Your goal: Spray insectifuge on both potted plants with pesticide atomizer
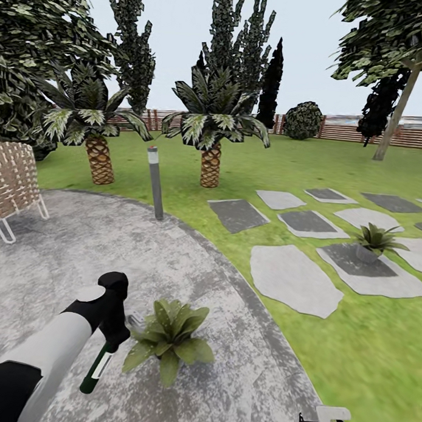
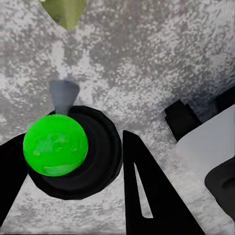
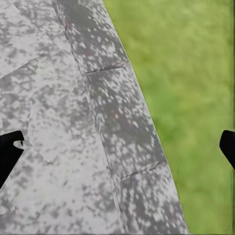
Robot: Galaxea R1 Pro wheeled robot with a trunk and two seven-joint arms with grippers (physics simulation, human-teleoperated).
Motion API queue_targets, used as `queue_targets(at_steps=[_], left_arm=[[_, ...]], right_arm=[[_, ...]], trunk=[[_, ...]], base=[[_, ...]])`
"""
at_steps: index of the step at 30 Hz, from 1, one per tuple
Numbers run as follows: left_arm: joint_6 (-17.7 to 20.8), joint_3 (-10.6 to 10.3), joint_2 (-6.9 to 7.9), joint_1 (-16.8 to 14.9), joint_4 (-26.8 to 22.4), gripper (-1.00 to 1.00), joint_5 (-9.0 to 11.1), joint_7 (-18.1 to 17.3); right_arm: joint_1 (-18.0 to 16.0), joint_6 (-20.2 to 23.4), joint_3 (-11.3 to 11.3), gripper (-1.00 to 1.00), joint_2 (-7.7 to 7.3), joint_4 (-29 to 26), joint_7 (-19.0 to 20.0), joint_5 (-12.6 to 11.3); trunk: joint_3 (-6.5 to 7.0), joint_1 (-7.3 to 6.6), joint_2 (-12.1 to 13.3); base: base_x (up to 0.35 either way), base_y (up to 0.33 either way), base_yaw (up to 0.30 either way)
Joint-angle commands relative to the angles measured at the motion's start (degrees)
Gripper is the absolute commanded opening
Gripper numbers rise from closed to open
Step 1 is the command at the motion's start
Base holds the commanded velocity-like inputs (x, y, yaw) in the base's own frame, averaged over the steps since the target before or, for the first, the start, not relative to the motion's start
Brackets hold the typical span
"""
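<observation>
Head view is showing your left fingers (image 1: 112, 341) clamping the pesticide atomizer (image 1: 96, 368), hanging just beside the near potted plant (image 1: 169, 337), while your right fingers (image 3: 10, 152) are hanging spread, empty.

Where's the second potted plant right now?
In the head view the second potted plant sits on a stepping stone in the lawn, far right, well beyond the near plant on the paved patch.

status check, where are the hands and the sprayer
Left hand shut on sprayer, beside near potted plant. Right hand open over paving edge. Second plant on stepping stones, nothing in the way.
</observation>
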Motion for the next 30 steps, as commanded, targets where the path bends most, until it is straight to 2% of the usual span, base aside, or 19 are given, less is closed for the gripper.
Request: queue_targets(at_steps=[1, 7, 13, 22, 30], left_arm=[[0.6, -0.3, 0.00, 0.0, -0.1, -1.00, -0.7, -0.6], [0.7, -0.2, 0.00, -0.2, -0.1, -1.00, -1.0, -0.6], [0.7, -0.1, 0.04, -2.3, 0.0, -1.00, -0.9, -0.6], [0.7, -0.1, -0.05, -2.3, -0.1, -1.00, -1.0, -0.6], [0.6, -0.2, -0.11, -2.3, 0.0, -1.00, -1.0, -0.6]], right_arm=[[0.0, -0.2, -0.4, 1.00, 0.01, 0.1, -0.3, 0.6], [0.0, -0.1, -0.4, 1.00, 0.02, 0.2, -0.3, 0.7], [0.0, -0.1, -0.4, 1.00, 0.06, 0.2, -0.3, 0.7], [0.0, -0.1, -0.4, 1.00, 0.11, 0.2, -0.3, 0.7], [0.0, -0.1, -0.4, 1.00, 0.11, 0.1, -0.3, 0.7]], trunk=[[-0.06, 0.00, 0.0], [-0.06, 0.00, 0.0], [-0.06, 0.00, 0.0], [-0.06, 0.00, 0.0], [-0.06, 0.00, 0.0]], base=[[0.085, -0.262, 0.000], [0.017, -0.269, 0.000], [0.101, -0.269, 0.041], [0.173, -0.234, 0.263], [-0.095, -0.266, 0.278]])
